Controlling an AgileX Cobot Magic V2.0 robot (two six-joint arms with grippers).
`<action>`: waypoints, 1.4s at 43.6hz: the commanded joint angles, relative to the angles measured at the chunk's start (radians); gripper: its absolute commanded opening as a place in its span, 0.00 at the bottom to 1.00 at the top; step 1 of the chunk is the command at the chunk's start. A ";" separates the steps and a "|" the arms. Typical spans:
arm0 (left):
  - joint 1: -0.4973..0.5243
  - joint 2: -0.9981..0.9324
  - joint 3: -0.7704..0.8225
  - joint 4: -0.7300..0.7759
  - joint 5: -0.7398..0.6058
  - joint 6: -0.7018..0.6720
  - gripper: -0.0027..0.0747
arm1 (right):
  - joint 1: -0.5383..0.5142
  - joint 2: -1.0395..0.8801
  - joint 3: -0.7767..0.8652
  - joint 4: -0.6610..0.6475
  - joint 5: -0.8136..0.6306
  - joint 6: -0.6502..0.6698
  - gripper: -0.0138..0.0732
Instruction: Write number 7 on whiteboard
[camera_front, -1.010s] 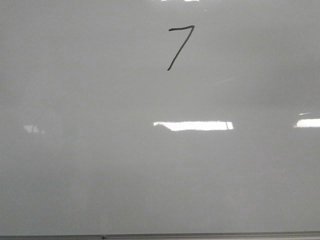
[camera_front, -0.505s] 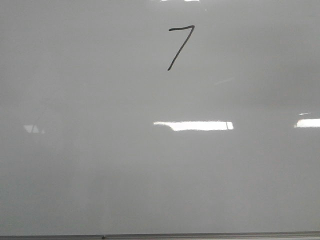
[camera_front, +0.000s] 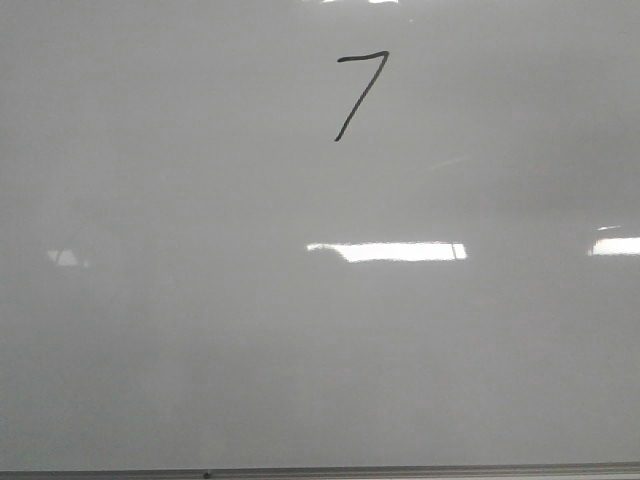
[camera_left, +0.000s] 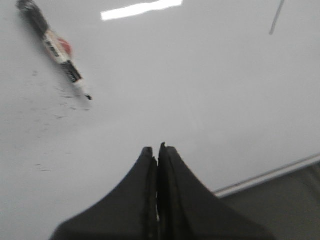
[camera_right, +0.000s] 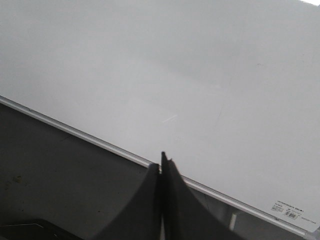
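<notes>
A thin black number 7 (camera_front: 358, 92) is drawn near the top middle of the glossy pale-grey whiteboard (camera_front: 200, 340). Part of its stem shows in the left wrist view (camera_left: 276, 19). A marker (camera_left: 56, 46) with a white and red label and bare black tip lies on the board (camera_left: 210, 90), apart from my left gripper (camera_left: 156, 149), which is shut and empty. My right gripper (camera_right: 161, 162) is shut and empty, over the board's metal edge (camera_right: 75, 131). Neither gripper shows in the front view.
Bright rectangular light reflections (camera_front: 388, 251) lie on the board. Small black ink specks (camera_left: 65, 105) dot the board near the marker tip. A dark surface (camera_right: 60, 185) lies beyond the board's edge. A small label (camera_right: 288, 209) sits at one board corner.
</notes>
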 joint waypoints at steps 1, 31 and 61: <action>0.056 -0.071 0.062 0.037 -0.201 0.007 0.01 | -0.005 0.006 -0.021 -0.015 -0.060 0.001 0.02; 0.225 -0.450 0.712 0.121 -0.796 -0.164 0.01 | -0.005 0.006 -0.021 -0.015 -0.059 0.001 0.02; 0.228 -0.450 0.724 0.021 -0.843 -0.054 0.01 | -0.005 0.006 -0.021 -0.015 -0.060 0.001 0.02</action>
